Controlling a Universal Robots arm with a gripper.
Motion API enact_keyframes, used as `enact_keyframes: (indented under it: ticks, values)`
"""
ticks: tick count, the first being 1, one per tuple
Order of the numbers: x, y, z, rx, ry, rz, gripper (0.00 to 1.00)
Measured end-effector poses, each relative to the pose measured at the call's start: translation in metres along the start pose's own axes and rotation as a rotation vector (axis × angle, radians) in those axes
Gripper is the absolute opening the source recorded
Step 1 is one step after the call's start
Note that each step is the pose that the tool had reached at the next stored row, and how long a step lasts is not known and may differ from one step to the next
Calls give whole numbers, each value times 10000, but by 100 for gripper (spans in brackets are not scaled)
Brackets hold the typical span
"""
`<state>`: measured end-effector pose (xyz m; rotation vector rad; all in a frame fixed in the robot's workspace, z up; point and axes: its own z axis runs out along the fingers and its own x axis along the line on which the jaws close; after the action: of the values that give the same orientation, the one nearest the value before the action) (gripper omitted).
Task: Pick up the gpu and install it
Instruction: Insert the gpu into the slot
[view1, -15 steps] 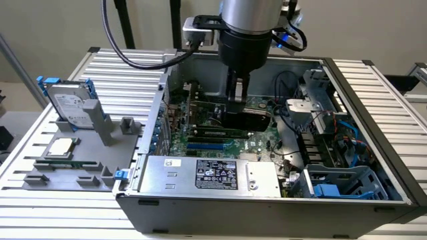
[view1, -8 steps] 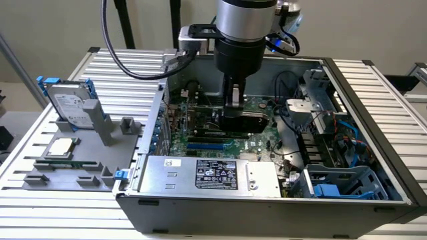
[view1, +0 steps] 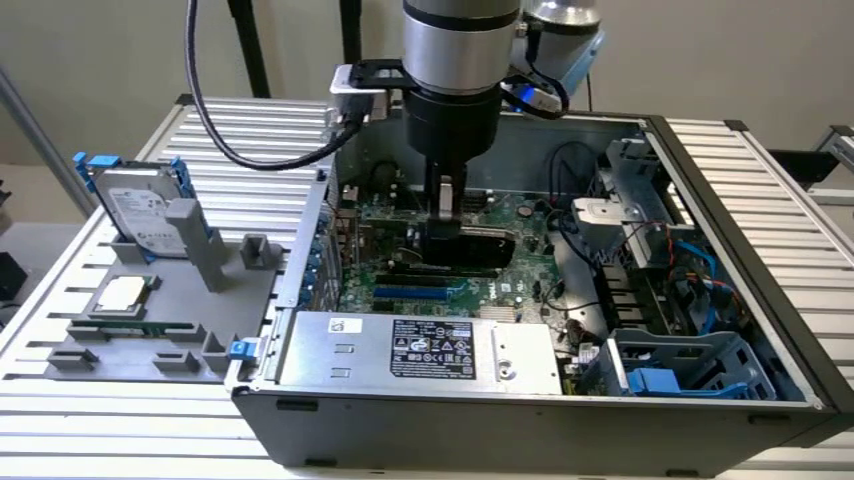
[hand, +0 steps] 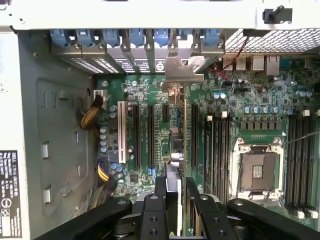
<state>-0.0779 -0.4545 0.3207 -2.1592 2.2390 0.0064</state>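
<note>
My gripper (view1: 446, 232) reaches down into the open computer case (view1: 747, 250) and is shut on the gpu (view1: 478, 250). The card stands on edge, black face showing, low over the green motherboard (view1: 514, 215). In the wrist view the gpu (hand: 178, 145) appears edge-on between my two black fingers (hand: 161, 192). Its silver end bracket (hand: 176, 72) is up against the row of rear slot openings with blue clips (hand: 135, 37). I cannot tell whether the card's lower edge is in one of the long black expansion slots (hand: 150, 135).
The power supply (view1: 414, 350) lies along the case's near edge, with a blue drive cage (view1: 687, 370) and loose cables (view1: 641, 260) at the exterior view's right. Outside the case, a grey fixture (view1: 147, 330) holds a silver hard drive with blue rails (view1: 140, 210), a processor chip (view1: 120, 293) and a memory stick (view1: 134, 325).
</note>
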Motion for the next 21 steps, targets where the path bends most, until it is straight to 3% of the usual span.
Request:
enact_keyframes:
  ticks: [5, 8, 13, 21]
  values:
    - [5, 125, 50, 156, -122, -1, 0]
    - [7, 164, 88, 213, -194, -1, 0]
    - [10, 189, 170, 248, -267, 0, 0]
    - [15, 215, 316, 259, -296, 0, 0]
